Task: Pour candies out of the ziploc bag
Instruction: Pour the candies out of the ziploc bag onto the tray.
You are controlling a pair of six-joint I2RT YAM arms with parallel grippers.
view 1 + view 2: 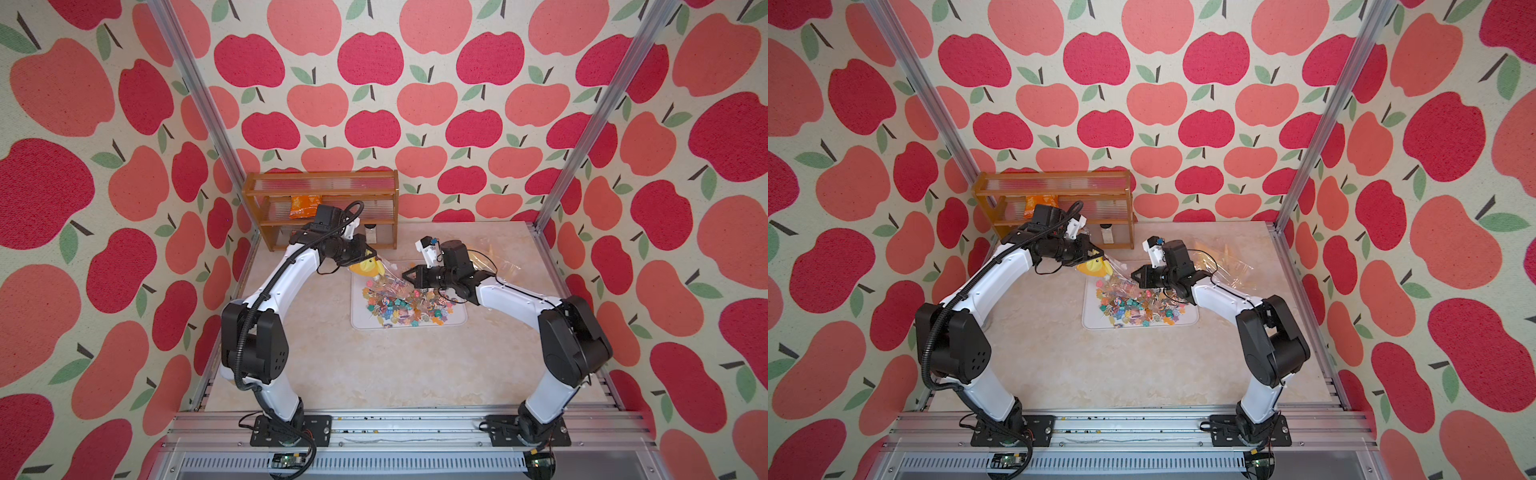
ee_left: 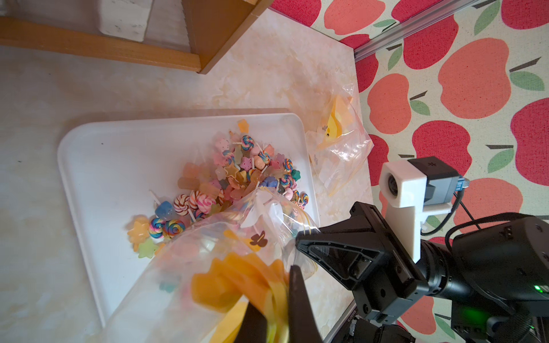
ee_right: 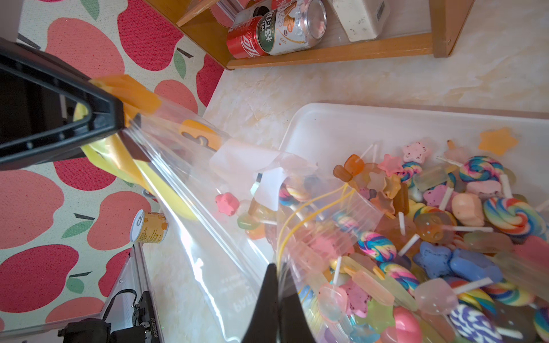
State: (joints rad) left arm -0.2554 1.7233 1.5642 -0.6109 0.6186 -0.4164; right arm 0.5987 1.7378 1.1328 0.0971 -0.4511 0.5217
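Observation:
A clear ziploc bag hangs slanted over the white tray, its mouth down among the candies. My left gripper is shut on the bag's raised end, where orange and yellow print shows. My right gripper is shut on the rim of the bag's mouth. The candies, lollipops and star shapes, lie heaped on the tray. A few sit inside the bag near its mouth. In the left wrist view the left gripper pinches folded plastic.
A wooden shelf rack stands at the back left with an orange snack packet, cans and a white box. A second, empty ziploc bag lies right of the tray. Metal frame posts edge the table.

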